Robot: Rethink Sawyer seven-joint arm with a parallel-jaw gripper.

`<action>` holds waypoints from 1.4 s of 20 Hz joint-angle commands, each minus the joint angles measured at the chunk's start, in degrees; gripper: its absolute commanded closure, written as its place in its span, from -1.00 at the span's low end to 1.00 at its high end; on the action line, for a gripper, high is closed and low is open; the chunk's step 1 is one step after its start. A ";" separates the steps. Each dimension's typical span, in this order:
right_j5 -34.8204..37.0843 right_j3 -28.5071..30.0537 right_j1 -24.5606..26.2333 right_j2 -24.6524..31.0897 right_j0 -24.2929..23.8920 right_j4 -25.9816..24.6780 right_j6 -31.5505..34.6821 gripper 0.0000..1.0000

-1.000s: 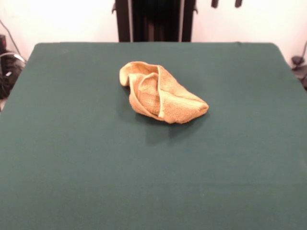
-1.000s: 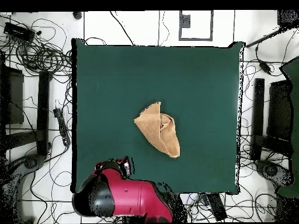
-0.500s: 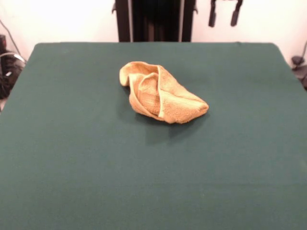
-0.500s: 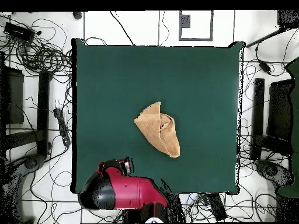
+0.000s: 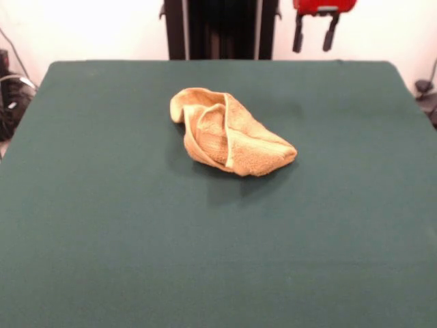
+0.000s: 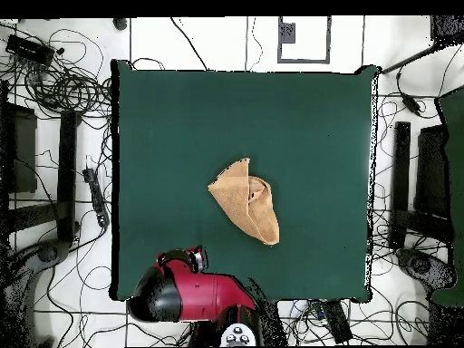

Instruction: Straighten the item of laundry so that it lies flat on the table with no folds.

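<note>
The item of laundry [image 5: 231, 134] is a golden yellow-orange towel, crumpled and folded over itself with a paler hem running across it, lying a little beyond the middle of the dark green table [image 5: 102, 219]. From overhead the towel [image 6: 246, 203] forms a bunched wedge near the centre of the table [image 6: 181, 127]. My gripper [image 5: 314, 39] hangs open above the far right part of the table, well clear of the towel, with nothing between its two black fingers. My red arm [image 6: 195, 294] shows at the table's bottom edge in the overhead view.
Cables [image 6: 63, 82] and dark equipment [image 6: 421, 181] lie on the floor around the table. A black pedestal column [image 5: 220, 29] stands beyond the table's far edge.
My gripper has come down further into the front view; its red wrist now shows above the fingers. The towel has not moved.
</note>
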 commanded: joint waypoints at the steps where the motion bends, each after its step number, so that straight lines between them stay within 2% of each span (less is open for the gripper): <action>1: -4.09 2.81 2.45 1.84 0.51 0.31 12.69 -1.00; 15: -2.77 4.32 0.36 3.59 -2.09 -0.27 11.51 -1.00; 28: 1.60 8.53 -6.66 3.96 -1.72 0.55 11.35 -1.00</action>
